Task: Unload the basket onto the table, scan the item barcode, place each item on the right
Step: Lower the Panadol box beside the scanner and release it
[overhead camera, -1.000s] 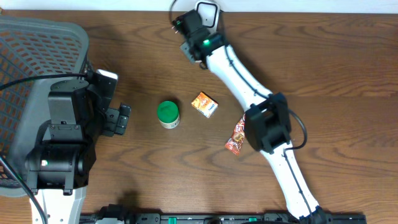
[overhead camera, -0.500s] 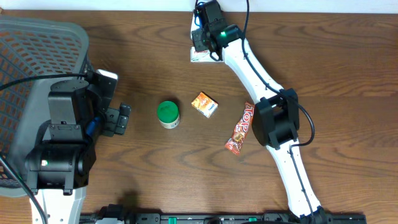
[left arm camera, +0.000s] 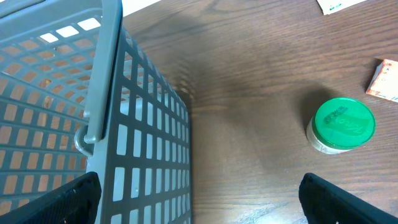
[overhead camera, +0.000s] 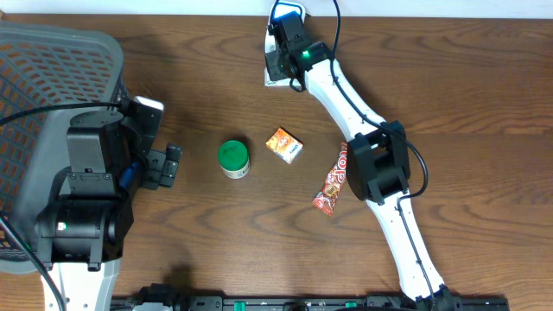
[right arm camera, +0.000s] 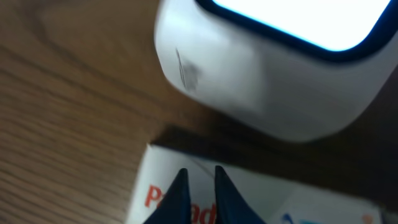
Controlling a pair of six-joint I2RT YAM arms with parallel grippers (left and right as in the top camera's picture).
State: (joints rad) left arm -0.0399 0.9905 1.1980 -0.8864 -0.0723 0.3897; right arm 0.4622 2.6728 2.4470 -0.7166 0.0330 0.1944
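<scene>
White plastic scanner (right arm camera: 261, 81), one, has the one white red-lettered carton (overhead camera: 275, 79) just beside it, under the right gripper (right arm camera: 200, 177), fingers nearly together, hold unclear. Well away from it: one green-lidded jar (overhead camera: 233, 159), one small orange box (overhead camera: 284, 145), one red snack wrapper (overhead camera: 333, 181), one grey mesh basket (overhead camera: 52, 69); the left gripper (left arm camera: 199, 193) gapes empty.

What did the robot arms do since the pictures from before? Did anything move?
The right hand came down a little beside the white scanner and its fingers closed almost together. A white box, not seen at first, now lies under it; whether it's gripped is unclear. More of the candy bar now shows. The left hand, green jar and orange box stayed put.
</scene>
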